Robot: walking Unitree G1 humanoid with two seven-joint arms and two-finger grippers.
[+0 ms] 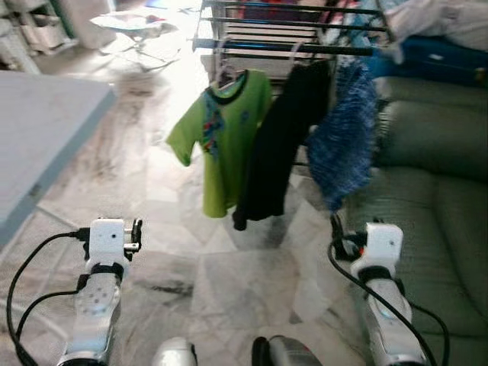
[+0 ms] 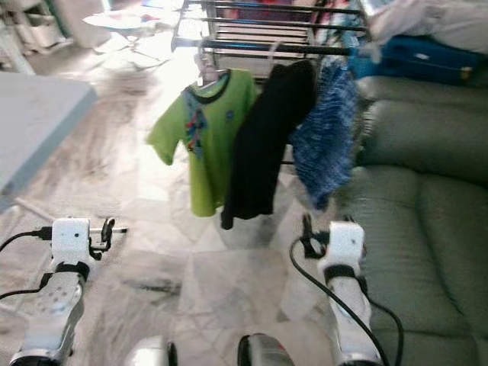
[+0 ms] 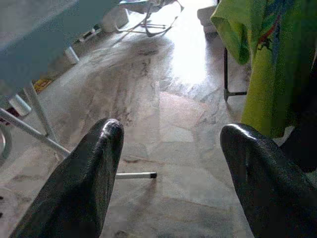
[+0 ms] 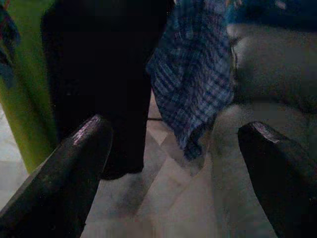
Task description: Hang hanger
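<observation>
Hanger: a pale hanger sits in the upper middle of the left eye view, its hook over the front rail of the drying rack; only the neck and hook show above the collar (thin, whitish, somewhat blurred).
What it carries: a lime-green T-shirt with a dark collar and a coloured print on the chest, hanging straight down.
Neighbours on the rail: a black garment just beside the green shirt, on a second pale hanger, then a blue checked cloth to its right, touching the black one.
My left gripper: lower left of the head views, fingers spread apart and holding nothing, over the marble floor.
My right gripper: lower right, fingers likewise parted and empty, pointing at the black garment and checked cloth.
Surroundings: a green sofa along the right edge, a grey table at upper left.
</observation>
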